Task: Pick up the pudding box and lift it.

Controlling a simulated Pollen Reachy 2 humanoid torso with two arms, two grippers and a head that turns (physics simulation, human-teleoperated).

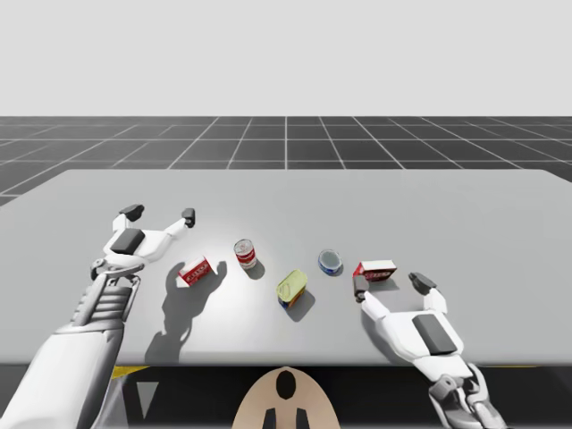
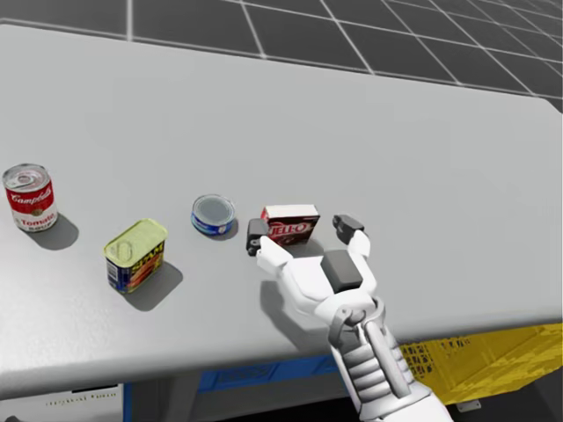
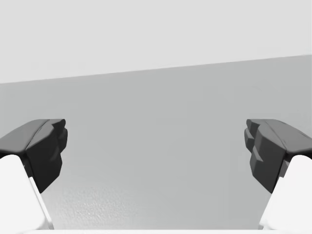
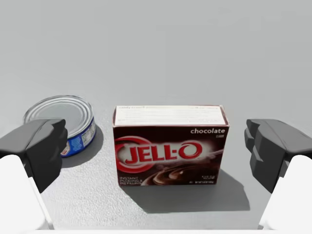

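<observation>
While its two dark fingers [image 4: 41,146] stand wide apart, my right hand [image 4: 156,144] sits low over the grey table [image 1: 447,206], open and gripping nothing. The pudding box [image 4: 170,146], dark brown and red with a white top edge, stands upright on its long edge on the table between those fingers. In the right wrist view there is a gap at each end of the box, so neither finger touches it.

Just beside the box, towards my left, a flat blue can [image 4: 68,122] with a silver lid lies on the table, close to the box but apart from it. Further to my left stands a yellow-green rectangular can [image 1: 292,289], then an upright red-and-white round can [image 1: 245,254], and last a small red-and-white box [image 1: 195,271].

My left hand [image 1: 160,214] hangs above the table beyond that small box, well apart from the pudding box, its fingers also spread wide with nothing but bare table between them.

Below the near table edge, on my right, part of a yellow crate [image 2: 475,360] is visible.
</observation>
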